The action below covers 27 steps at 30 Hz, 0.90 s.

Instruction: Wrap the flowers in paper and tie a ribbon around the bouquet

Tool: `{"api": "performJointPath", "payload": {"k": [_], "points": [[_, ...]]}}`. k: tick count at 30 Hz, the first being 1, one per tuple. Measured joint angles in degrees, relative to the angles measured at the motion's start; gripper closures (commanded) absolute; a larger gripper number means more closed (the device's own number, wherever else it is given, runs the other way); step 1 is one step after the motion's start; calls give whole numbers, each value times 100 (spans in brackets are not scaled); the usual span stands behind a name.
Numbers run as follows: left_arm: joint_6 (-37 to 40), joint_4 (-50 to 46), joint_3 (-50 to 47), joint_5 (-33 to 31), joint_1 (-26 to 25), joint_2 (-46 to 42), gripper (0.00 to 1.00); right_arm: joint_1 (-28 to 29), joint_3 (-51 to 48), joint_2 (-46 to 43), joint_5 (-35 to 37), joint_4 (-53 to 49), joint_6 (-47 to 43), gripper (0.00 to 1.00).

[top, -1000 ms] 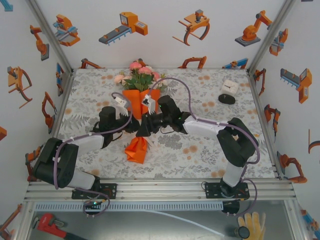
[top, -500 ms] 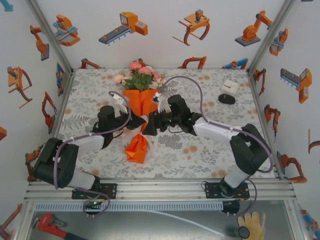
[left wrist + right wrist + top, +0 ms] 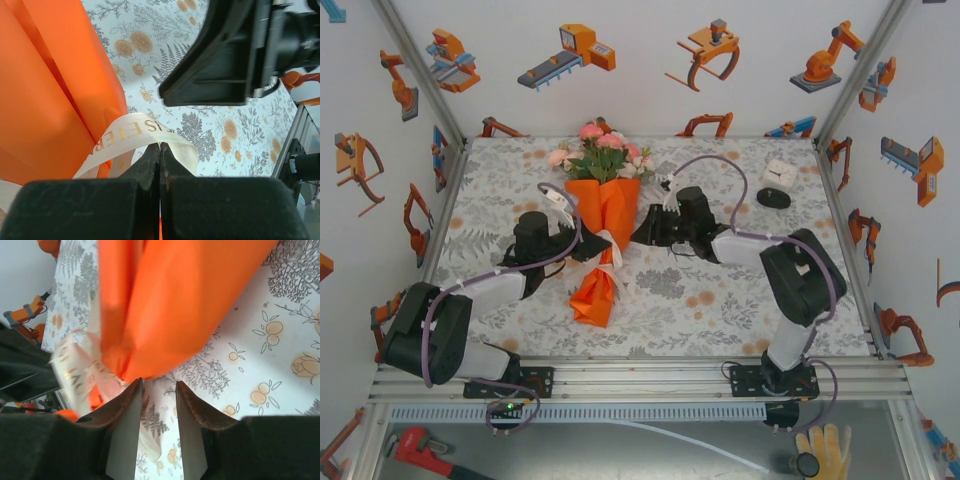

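- My left gripper [image 3: 160,148] has its jaws pressed together. The tips touch the sheer cream ribbon [image 3: 131,132], but I cannot tell whether they pinch it.
- That ribbon carries gold capital letters. I can read "ETER" and "IS"; the rest curls out of sight.
- My right gripper [image 3: 159,386] has its fingers apart, with only the grey-and-orange floral cloth [image 3: 280,365] between them.
- Its tips sit just beside the bright orange matte paper cone [image 3: 607,207].
- The cone lies on the cloth between both grippers, narrow end toward me and ribbon at its waist.
- Its wide far end holds pink and cream blooms with green leaves [image 3: 600,153].
- Far right is a small white box [image 3: 778,173]; its markings are too small to read.
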Motion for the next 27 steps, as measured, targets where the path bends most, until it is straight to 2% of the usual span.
{"api": "performJointPath", "payload": {"k": [3, 7, 13, 19, 22, 27], "points": [[35, -92, 0, -15, -13, -9, 100, 31, 50, 459, -293, 378, 273, 67], [81, -177, 4, -22, -42, -28, 100, 131, 68, 638, -706, 772, 474, 65], [105, -245, 55, -28, -42, -37, 100, 396, 55, 629, -1119, 1338, 155, 59], [105, -289, 87, -33, -63, -101, 100, 413, -52, 675, -1241, 1880, -308, 57], [122, -313, 87, -44, -63, -138, 100, 411, -214, 852, -1261, 2599, -409, 54], [140, -431, 87, -63, -74, -146, 100, 472, -422, 1180, -1220, 3377, -562, 56]]}}
